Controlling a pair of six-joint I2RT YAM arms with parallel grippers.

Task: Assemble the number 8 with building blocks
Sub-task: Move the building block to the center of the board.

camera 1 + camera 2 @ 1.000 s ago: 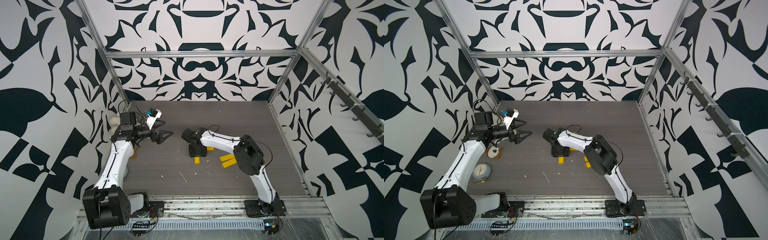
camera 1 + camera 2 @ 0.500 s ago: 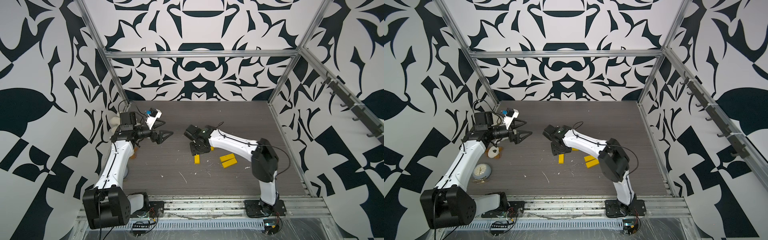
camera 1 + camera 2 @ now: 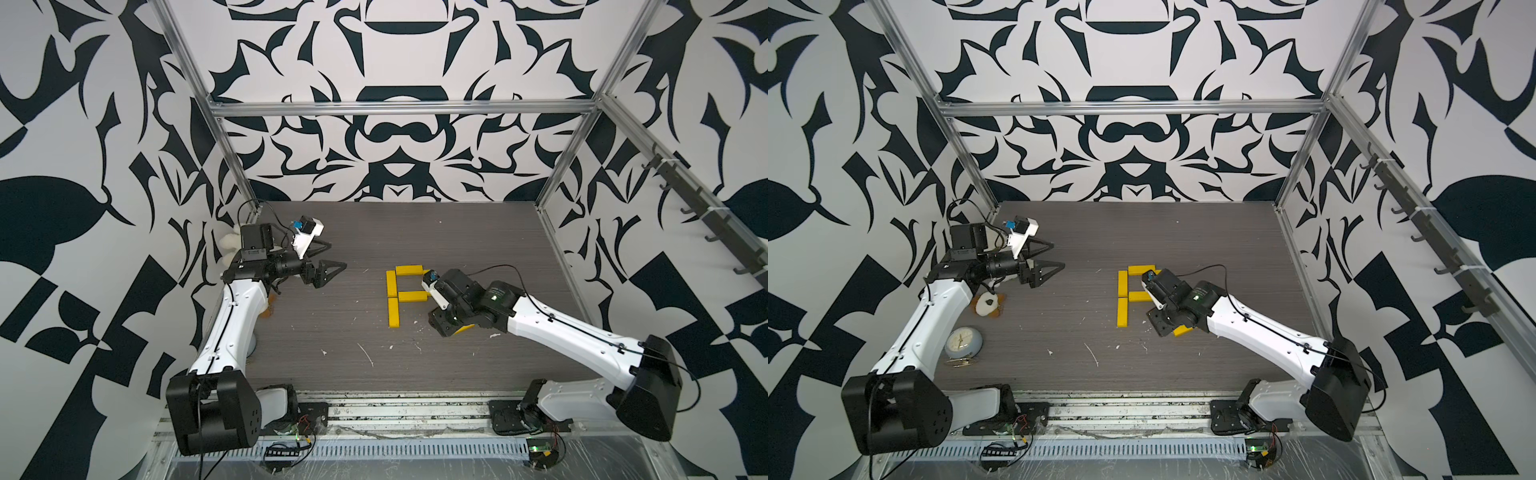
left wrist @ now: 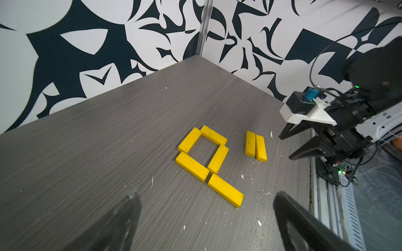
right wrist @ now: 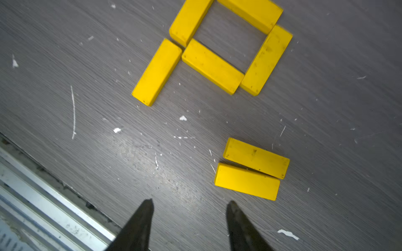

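Five yellow blocks (image 3: 392, 312) lie flat near the middle of the frame in a top view. They make the closed upper square of the 8 (image 3: 411, 296) plus its lower left upright; the lower right upright and the bottom bar are not yet placed. The two loose blocks (image 5: 247, 181) lie touching, long side to long side, just lower right of the figure, mostly hidden under the right arm (image 3: 561, 328) in both top views. The right gripper (image 5: 190, 203) hovers near them, fingers moderately apart and holding nothing. The left gripper (image 3: 337, 254) hangs at the left of the frame, fingers spread wide, also empty. The likely trouble is the touching pair: fingers coming down on one block could land on its neighbour, drag both, or lift one crooked. A crooked block set down beside the square could then nudge the placed ones out of line.
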